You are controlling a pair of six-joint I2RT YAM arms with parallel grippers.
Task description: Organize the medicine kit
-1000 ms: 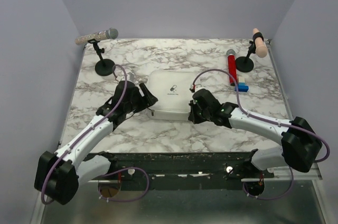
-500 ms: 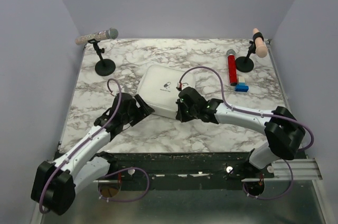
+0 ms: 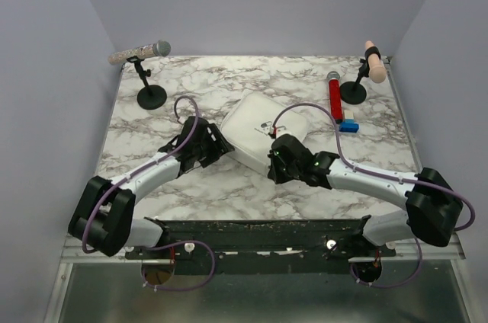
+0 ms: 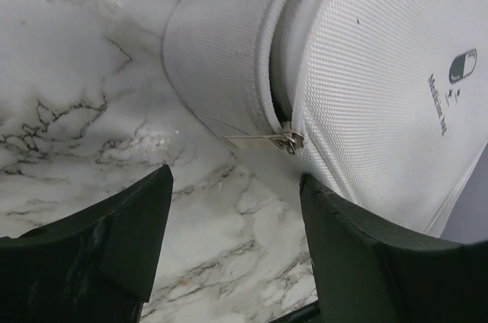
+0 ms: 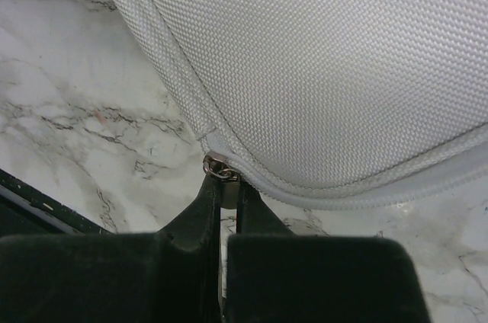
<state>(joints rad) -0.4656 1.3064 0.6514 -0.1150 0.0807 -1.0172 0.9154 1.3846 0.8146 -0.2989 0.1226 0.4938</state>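
The medicine kit (image 3: 259,125), a light grey-white zippered case with a pill logo on its lid, lies turned at an angle mid-table. My right gripper (image 3: 276,157) is at its near corner, shut on a metal zipper pull (image 5: 221,171) that sits between the fingertips of the gripper (image 5: 227,190). My left gripper (image 3: 223,148) stands open beside the kit's left corner, nothing between its fingers (image 4: 137,216). In the left wrist view a second zipper pull (image 4: 263,139) lies flat against the kit's side (image 4: 221,41), just beyond the open gripper (image 4: 235,190). A dark gap shows in the seam above it.
A red cylinder (image 3: 334,98) and small blue and white blocks (image 3: 349,123) lie at the back right. Two black stands hold rods: a glittery one (image 3: 137,52) at the back left, a peach one (image 3: 373,62) at the back right. The table's near edge (image 3: 259,224) runs below both grippers.
The kit has swung round on the table, from square to angled. The right gripper kept hold of the zipper pull throughout. The left gripper drew back, then returned to the kit's left corner.
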